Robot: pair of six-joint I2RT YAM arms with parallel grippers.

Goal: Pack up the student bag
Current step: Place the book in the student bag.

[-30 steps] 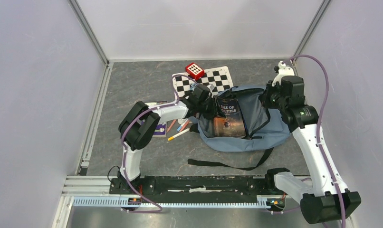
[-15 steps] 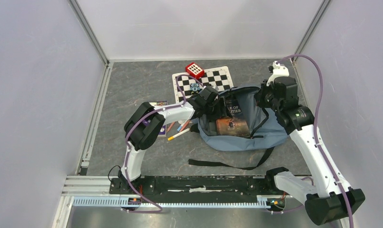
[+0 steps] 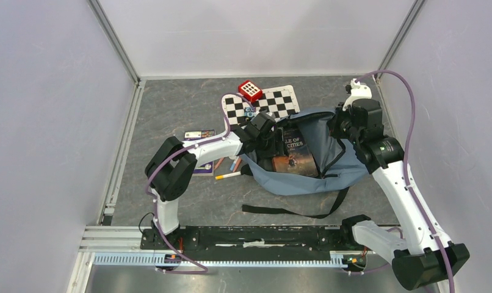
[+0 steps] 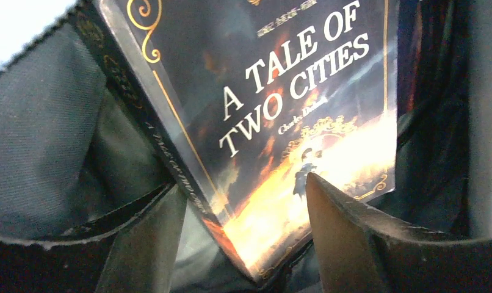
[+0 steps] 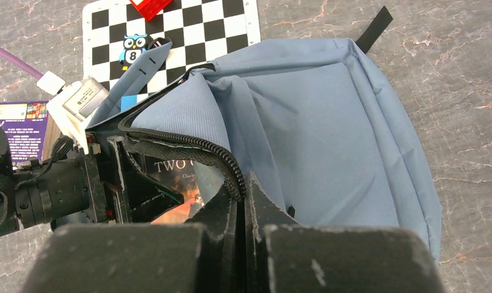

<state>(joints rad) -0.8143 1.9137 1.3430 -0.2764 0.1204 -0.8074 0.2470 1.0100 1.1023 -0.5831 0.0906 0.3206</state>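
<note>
Lying centre-right on bench (image 3: 182,110), student bag (image 3: 353,165) gapes open toward left. At its zipper rim, right gripper (image 5: 242,183) clamps closed on fabric. Inside bag mouth, left gripper (image 4: 243,186) has jaws spread wide. Lower corner of tilted book (image 4: 280,110), "A Tale of Two Cities", shows between them. Checkered mat (image 3: 280,101) and red block (image 3: 250,90) lie far of bag.

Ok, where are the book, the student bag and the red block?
book (image 4: 292,122): left wrist view, front cover.
student bag (image 5: 329,140): right wrist view, outer fabric panel.
red block (image 3: 250,91): top external view, top face.
</note>
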